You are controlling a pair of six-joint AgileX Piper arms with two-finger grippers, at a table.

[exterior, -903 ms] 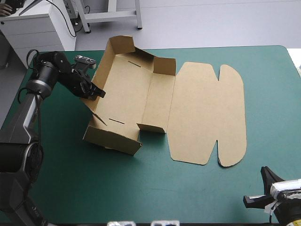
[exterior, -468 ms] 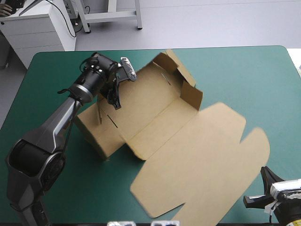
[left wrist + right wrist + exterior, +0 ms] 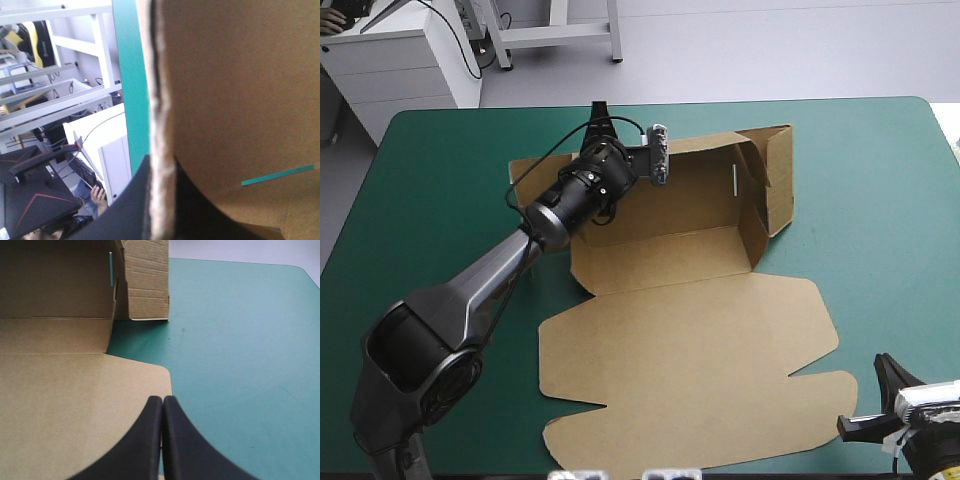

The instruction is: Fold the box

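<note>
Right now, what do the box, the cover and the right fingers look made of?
Box: corrugated board, brown and matt; ribbed lines show on its raised wall, and the cut edge looks rough. Cover: a teal-green, smooth sheet with a faint sheen, perhaps vinyl or rubber; can't tell which. Right fingers: black, smooth and dull; likely plastic or rubber.

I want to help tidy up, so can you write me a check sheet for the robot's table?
surface: teal-green cover, bare around the box.
job's things: brown box, an open tray with its walls raised; lid flat toward the near edge.
clutter: nothing seen.
grippers: left gripper, fingers shut on the box's far wall; right gripper, fingers shut, holding nothing, by the lid's right edge.
cables: a black one looped over the left arm's wrist and gripper.
surroundings: white drawer cabinet, metal stand frame and part of a person's arm beyond the table.
</note>
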